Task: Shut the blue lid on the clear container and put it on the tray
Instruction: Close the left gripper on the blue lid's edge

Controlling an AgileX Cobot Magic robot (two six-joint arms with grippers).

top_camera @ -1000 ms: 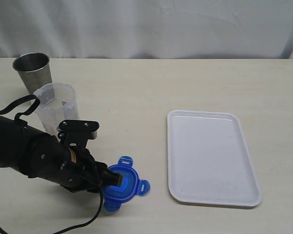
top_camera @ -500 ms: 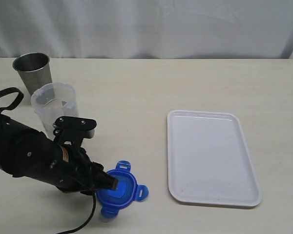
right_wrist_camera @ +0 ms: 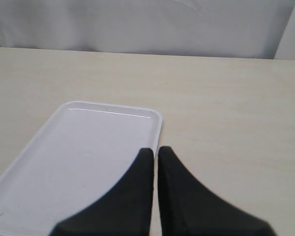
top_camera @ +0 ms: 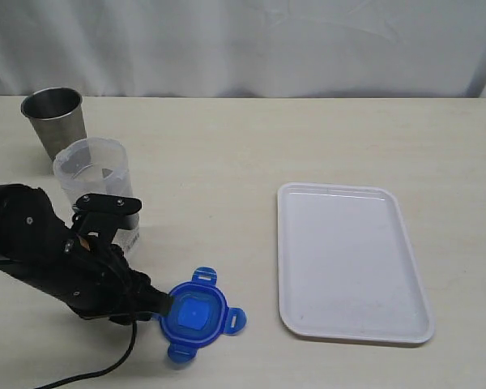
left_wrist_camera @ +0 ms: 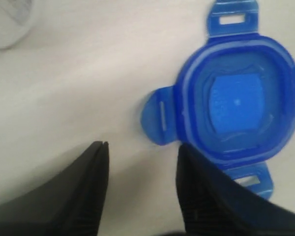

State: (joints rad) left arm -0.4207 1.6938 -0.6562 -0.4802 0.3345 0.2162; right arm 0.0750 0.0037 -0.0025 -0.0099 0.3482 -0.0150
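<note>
The pale surface [top_camera: 308, 138] spans the whole scene, with a white curtain behind it. The tray [top_camera: 352, 267] lies flat on the right side of the exterior view, its long side running away from the camera. The black left arm [top_camera: 40, 251] reaches in low from the left edge, and a cable trails from it toward the front edge. The clear container [top_camera: 93, 174] stands upright at the left with its mouth uncovered, partly hidden by that arm. The steel cup [top_camera: 55, 117] stands just behind it, farther from the camera.

The blue lid [top_camera: 196, 314] lies flat on the surface near the tray's front left corner but apart from it, with 4 flaps spread out. The left fingers [left_wrist_camera: 88, 187] stand parted with only bare surface between them. 1 of them overlaps the lid's rim and may touch it, though the wrist view is too blurred to be sure. The right fingers [right_wrist_camera: 137, 196] are pressed together, gripping nothing, well above the surface.
</note>
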